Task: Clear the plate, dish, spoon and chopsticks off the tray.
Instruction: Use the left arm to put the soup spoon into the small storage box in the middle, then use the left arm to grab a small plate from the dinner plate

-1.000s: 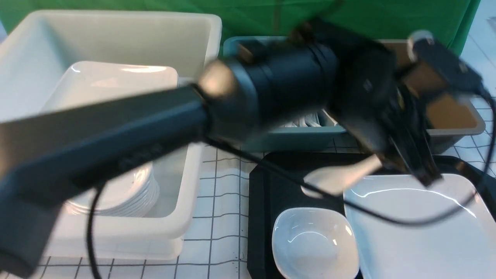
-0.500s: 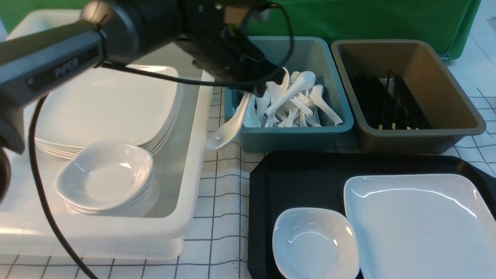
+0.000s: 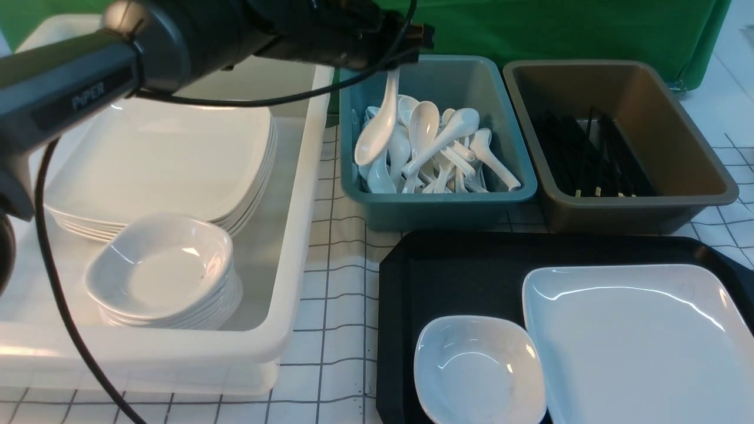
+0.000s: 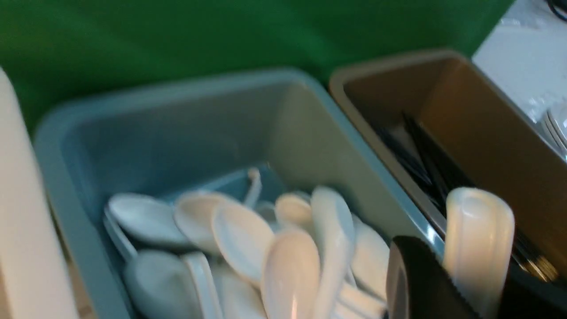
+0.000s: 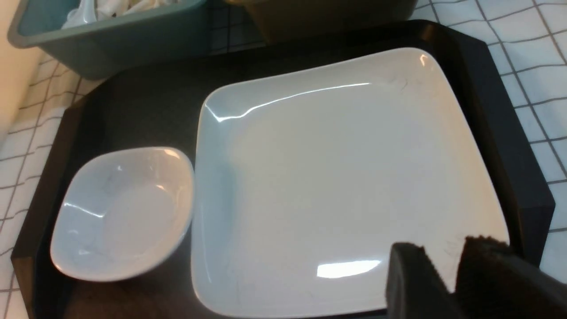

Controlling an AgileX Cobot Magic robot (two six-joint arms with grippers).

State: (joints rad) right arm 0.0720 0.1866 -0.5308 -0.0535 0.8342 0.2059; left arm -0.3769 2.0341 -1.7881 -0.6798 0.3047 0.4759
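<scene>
Your left jaws pinch the spoon point(image 3: 374, 136) by its handle, bowl dangling over the spoon pile point(image 3: 439, 156) in the teal tub point(image 3: 439, 215): lower it close before you release. The white tub point(image 3: 177, 353) carries a plate stack point(image 3: 159, 159) and a dish stack point(image 3: 159, 277). The tray point(image 3: 459, 271) holds the plate point(image 3: 636, 347) and dish point(image 3: 478, 374) under slightly spread right jaws, and the brown tub point(image 3: 618, 215) holds chopsticks point(image 3: 589, 156).

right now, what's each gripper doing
left gripper: closed on a spoon, above the teal tub.
right gripper: slightly open, holding nothing.
</scene>
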